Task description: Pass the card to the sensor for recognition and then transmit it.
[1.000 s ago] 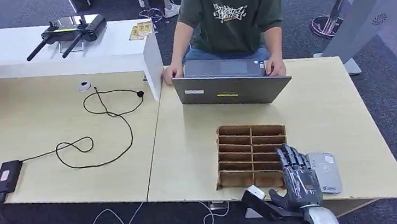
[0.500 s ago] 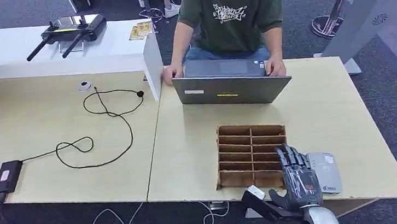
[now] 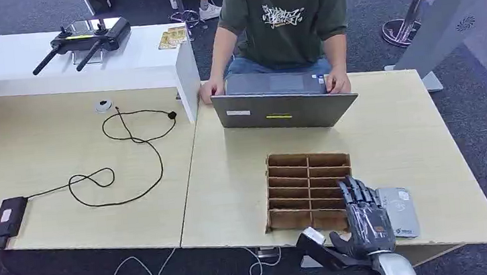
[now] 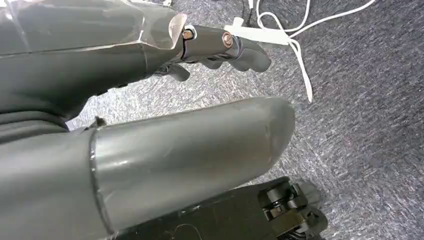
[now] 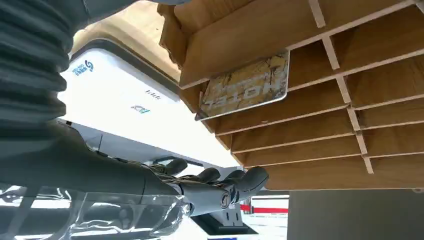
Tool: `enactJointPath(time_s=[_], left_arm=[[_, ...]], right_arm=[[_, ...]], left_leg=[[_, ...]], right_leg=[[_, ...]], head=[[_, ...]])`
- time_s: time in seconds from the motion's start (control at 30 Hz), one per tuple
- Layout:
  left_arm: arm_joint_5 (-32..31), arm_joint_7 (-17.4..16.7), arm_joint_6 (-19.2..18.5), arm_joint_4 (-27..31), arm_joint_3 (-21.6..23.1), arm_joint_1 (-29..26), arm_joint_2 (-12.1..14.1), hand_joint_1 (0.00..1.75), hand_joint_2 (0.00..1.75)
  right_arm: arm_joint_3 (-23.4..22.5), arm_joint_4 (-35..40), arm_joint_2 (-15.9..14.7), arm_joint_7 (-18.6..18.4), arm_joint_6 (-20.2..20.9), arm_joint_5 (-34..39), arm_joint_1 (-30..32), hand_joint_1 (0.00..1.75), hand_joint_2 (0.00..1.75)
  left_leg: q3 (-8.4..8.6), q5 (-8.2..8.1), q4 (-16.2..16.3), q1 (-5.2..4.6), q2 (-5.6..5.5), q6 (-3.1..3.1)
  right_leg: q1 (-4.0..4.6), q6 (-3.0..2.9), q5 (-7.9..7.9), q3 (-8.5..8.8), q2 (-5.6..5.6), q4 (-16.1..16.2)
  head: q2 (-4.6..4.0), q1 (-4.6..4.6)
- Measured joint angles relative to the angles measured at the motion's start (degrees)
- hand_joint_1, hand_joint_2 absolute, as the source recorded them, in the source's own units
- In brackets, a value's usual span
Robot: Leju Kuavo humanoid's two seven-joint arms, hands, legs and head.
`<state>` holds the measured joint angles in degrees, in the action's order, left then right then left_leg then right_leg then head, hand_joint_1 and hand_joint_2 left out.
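Right hand [image 3: 368, 220] at the near table [image 3: 233, 199] edge, fingers extended and apart, holding nothing; it lies over the right near corner of the wooden slotted box [image 3: 309, 190] with fingertips reaching into the right column.

Left hand [image 4: 150, 100] hangs over grey carpet, fingers loose and apart, holding nothing.

The card [image 5: 245, 86] sits in one slot of the box, flat against a divider, long axis along the slot, one end protruding from the opening. In the right wrist view it lies ahead of the fingers [image 5: 235, 182], apart from them. Right hand is clearly the nearer.

Grey-white sensor [image 3: 398, 210] lies flat on the table just beside the box and the right hand, on the right.

Farther off: a person [image 3: 283, 19] at a laptop [image 3: 282, 107].

Judgement: card not yet grasped; next move is a reach into the slot.
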<state>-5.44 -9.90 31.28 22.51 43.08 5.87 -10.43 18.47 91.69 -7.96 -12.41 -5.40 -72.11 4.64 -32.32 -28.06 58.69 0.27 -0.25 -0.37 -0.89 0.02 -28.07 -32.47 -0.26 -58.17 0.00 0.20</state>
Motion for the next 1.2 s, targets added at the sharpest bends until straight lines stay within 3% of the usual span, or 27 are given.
enactJointPath(time_s=[0.07,0.1,0.13,0.17,0.2,0.23,1.2], left_arm=[[-0.2,0.2,0.0,0.0,-0.2,-0.1,0.0,0.00,0.00],[-0.3,0.2,0.0,0.0,-0.3,-0.1,0.0,0.00,0.00],[-0.4,0.2,0.0,0.0,-0.5,-0.1,0.0,0.00,0.00],[-0.6,0.2,0.0,0.0,-0.6,-0.2,0.0,0.00,0.00],[-0.7,0.2,0.0,0.0,-0.9,-0.2,0.0,0.00,0.00],[-0.8,0.2,0.0,0.0,-1.0,-0.2,-0.1,0.00,0.00],[-4.1,-0.2,-0.8,0.5,-4.4,-0.6,-0.5,0.00,0.00]], right_arm=[[0.0,0.0,0.0,0.1,0.0,0.0,-0.1,0.09,1.75],[0.0,0.0,0.0,0.1,0.0,0.0,-0.1,0.42,1.75],[0.0,0.0,0.0,0.1,0.0,0.0,-0.2,1.34,1.75],[0.0,0.0,0.0,0.2,0.0,0.1,-0.2,1.03,1.75],[0.0,-0.1,0.0,0.2,0.0,0.1,-0.2,1.03,1.75],[0.0,-0.1,0.0,0.3,0.0,0.1,-0.2,0.00,1.75],[0.2,-0.4,1.0,0.3,0.4,-0.5,0.2,0.00,1.75]], left_leg=[[0.00,0.00,0.0,0.00,0.00,0.00],[0.00,0.00,0.0,0.00,0.00,0.00],[0.00,0.00,0.0,0.00,0.00,0.00],[0.00,0.00,0.0,0.00,0.00,0.00],[0.00,0.00,0.0,0.00,0.00,0.00],[0.00,0.00,0.0,0.00,0.00,0.00],[0.00,0.00,0.0,0.00,0.00,0.00]], right_leg=[[0.00,0.00,0.00,0.00,0.00,0.0],[0.00,0.00,0.00,0.00,0.00,0.0],[0.00,0.00,0.00,0.00,0.00,0.0],[0.00,0.00,0.00,0.00,0.00,0.0],[0.00,0.00,0.00,0.00,0.00,0.0],[0.00,0.00,0.00,0.00,0.00,0.0],[0.00,0.00,0.00,-0.01,0.00,0.0]], head=[[0.00,0.00],[0.00,0.00],[0.00,0.00],[0.00,0.00],[0.00,0.00],[0.00,0.00],[0.00,-0.02]])
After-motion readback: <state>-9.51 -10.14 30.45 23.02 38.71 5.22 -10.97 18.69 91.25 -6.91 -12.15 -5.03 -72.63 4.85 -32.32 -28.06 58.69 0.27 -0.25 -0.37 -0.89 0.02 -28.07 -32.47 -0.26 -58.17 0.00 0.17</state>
